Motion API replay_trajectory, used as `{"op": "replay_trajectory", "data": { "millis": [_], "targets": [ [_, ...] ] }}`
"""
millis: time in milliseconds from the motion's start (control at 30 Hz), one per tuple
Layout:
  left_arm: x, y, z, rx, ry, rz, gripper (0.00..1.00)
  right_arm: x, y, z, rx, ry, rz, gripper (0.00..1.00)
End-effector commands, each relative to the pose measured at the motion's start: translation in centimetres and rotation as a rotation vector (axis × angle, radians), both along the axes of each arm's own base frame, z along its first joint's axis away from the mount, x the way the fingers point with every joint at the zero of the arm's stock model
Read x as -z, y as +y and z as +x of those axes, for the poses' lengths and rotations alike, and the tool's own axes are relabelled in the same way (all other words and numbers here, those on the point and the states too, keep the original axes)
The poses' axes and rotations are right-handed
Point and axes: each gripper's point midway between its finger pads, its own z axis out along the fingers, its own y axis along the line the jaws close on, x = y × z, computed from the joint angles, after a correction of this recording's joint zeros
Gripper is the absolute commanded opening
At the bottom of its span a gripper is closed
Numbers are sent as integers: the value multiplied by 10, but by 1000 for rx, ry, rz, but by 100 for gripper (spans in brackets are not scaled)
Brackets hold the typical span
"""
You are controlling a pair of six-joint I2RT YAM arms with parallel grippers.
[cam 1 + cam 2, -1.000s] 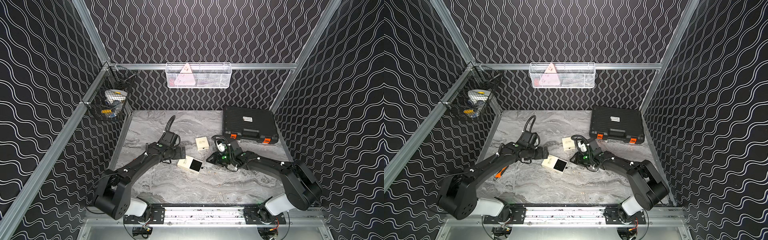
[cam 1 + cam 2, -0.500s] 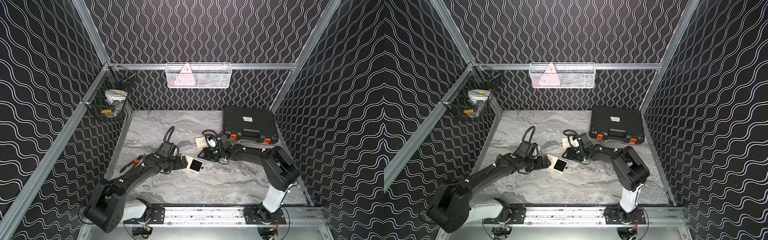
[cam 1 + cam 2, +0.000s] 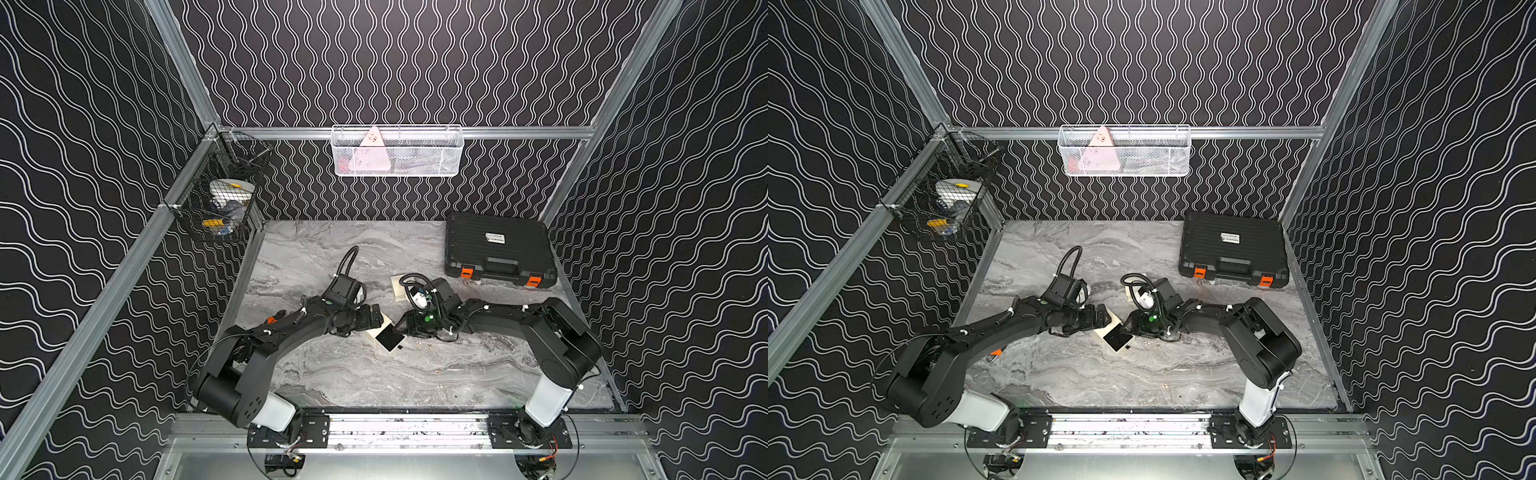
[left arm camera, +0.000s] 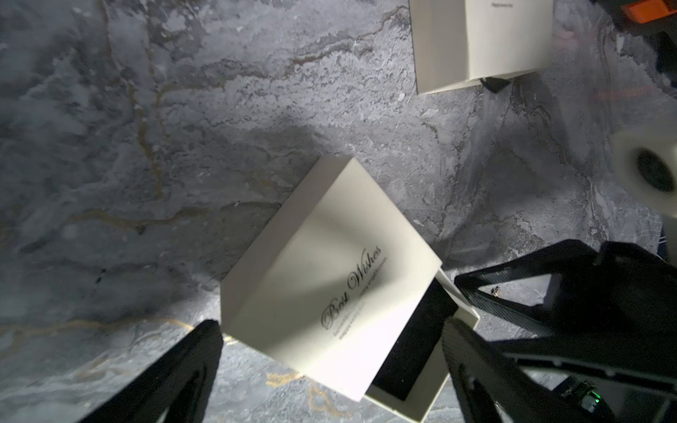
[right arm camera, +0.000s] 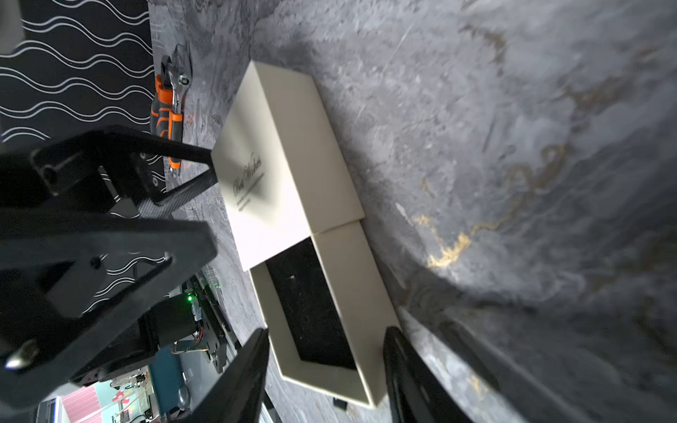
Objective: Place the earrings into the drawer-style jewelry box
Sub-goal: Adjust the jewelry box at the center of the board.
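The drawer-style jewelry box (image 4: 329,263) is a cream sleeve printed "Best Wishes", lying mid-table. Its black-lined drawer (image 5: 311,304) is pulled out, and shows in both top views (image 3: 390,338) (image 3: 1119,338). My left gripper (image 4: 335,351) is open, a finger on each side of the sleeve (image 3: 379,318). My right gripper (image 5: 326,366) is open with the drawer's outer end between its fingers; contact does not show (image 3: 400,328). Tiny gold specks, the earrings (image 3: 420,344), lie on the marble just right of the drawer; one (image 4: 496,291) shows behind the right gripper.
A second cream box (image 3: 398,286) sits just behind the grippers. A black case (image 3: 496,249) with orange latches fills the back right. Orange-handled pliers (image 5: 166,106) lie by the left wall. A white wire basket (image 3: 397,151) and a black one (image 3: 220,208) hang on the walls.
The left gripper has slid forward over the box sleeve. The right arm swung back toward the second box, then came back to the drawer's end.
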Motion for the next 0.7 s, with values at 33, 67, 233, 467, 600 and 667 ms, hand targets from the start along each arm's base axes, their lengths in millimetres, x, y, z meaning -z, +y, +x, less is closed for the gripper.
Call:
{"op": "replay_trajectory", "data": {
  "millis": [33,67,233,467,600,667],
  "targets": [
    [-1,-1,12,10,-39,2,99,-5,11,-15,-36,3,27,54],
    [-1,-1,13,10,-40,2,99,-4,12,-18,-43,4,22,54],
    [1,4,19,8,-40,20,99,-6,7,-25,-47,-13,-16,54],
    [-12,19,9,33,-33,84,99,-27,-33,-16,-27,-129,-254,53],
    [-23,25,-7,72,-35,117,99,-22,-80,-8,3,-192,-527,41],
    [-27,27,-15,79,-39,120,99,-20,-93,-7,-2,-200,-606,33]
  ]
}}
